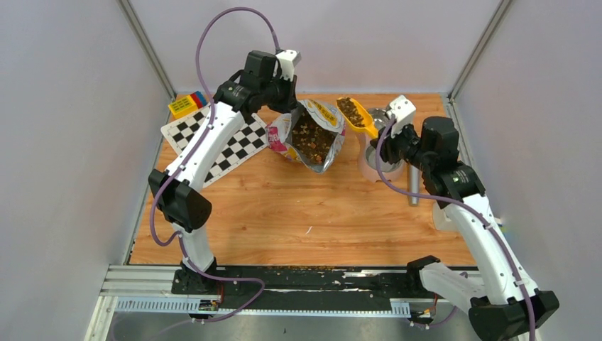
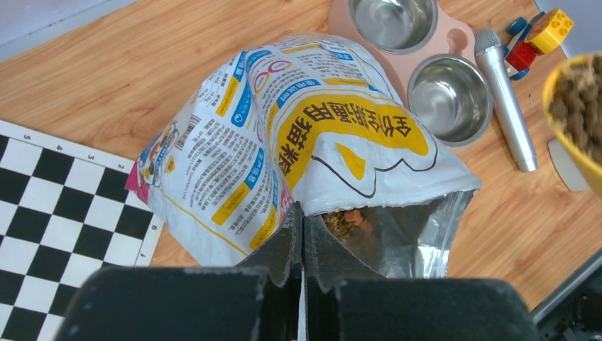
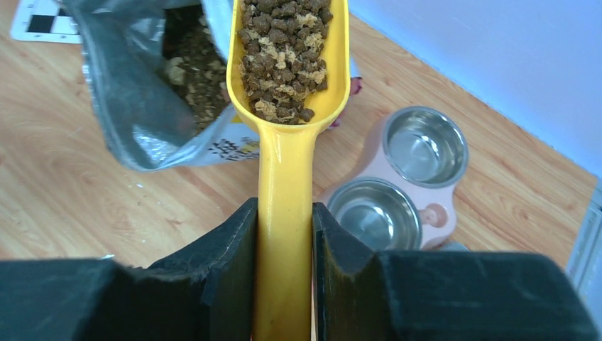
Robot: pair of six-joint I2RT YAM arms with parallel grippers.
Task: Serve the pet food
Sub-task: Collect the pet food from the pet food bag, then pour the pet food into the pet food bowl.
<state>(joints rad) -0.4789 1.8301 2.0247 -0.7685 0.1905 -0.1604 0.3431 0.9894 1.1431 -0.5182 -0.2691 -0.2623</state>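
— One heaped load of pet food (image 3: 284,57) fills the scoop (image 3: 287,163), top centre; the right gripper (image 3: 284,227) clamps its handle.
— Keep it level until over the bowl (image 3: 374,213) at lower right, then tip slowly. Meanwhile the left gripper (image 2: 303,217) pinches the bag (image 2: 284,142) rim tight.

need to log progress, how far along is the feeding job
Done: the scoop is loaded with kibble and clear of the bag. In hand: the right gripper grips the scoop's handle; the left gripper pinches the bag's rim. Left: both bowls are empty, so the kibble has yet to be poured.
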